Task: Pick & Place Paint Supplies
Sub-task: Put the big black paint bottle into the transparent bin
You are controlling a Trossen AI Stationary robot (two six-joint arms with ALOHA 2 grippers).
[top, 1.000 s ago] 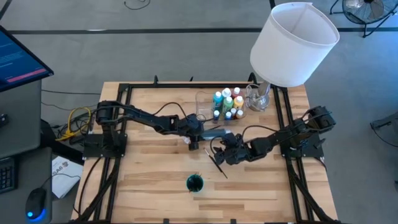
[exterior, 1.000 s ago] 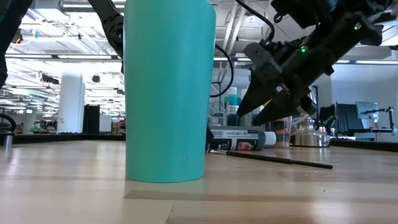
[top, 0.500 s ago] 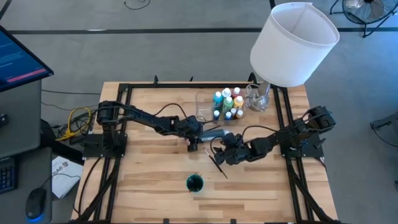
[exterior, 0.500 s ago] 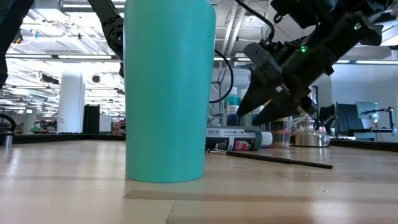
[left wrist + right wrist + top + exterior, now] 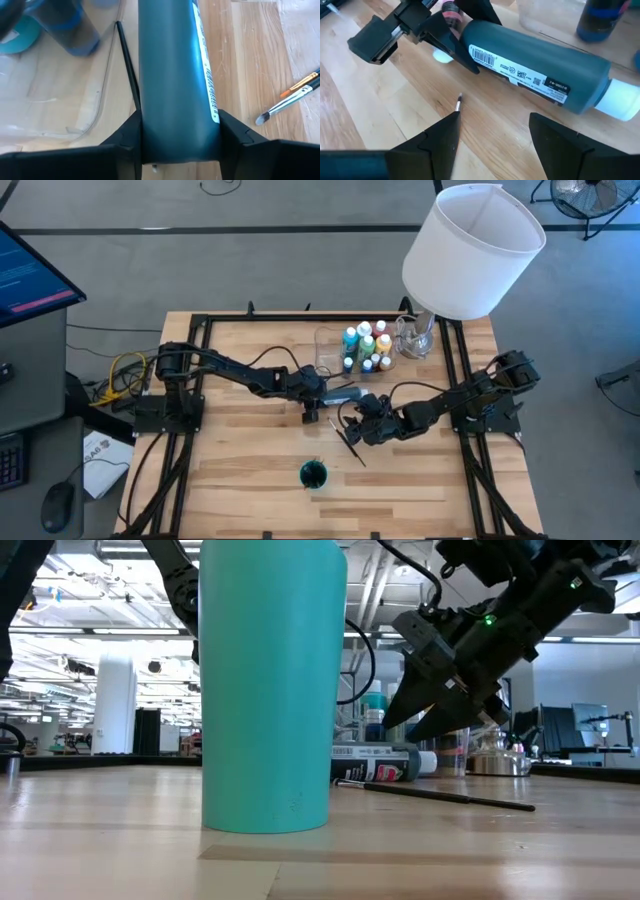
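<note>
Mid-table, left gripper (image 5: 177,145) clamped around a dark teal paint tube (image 5: 535,75) lying flat just beside the clear tray (image 5: 60,100); label partly legible, white cap cut off at frame edge. Right gripper (image 5: 492,132) spread wide, empty, above a thin brush (image 5: 440,796). Bottles (image 5: 366,346) clustered behind, details too small.

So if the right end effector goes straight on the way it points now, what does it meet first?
Probably the dark teal white-capped paint tube lying on the wooden table, directly ahead of the right end effector; depth is unclear.
</note>
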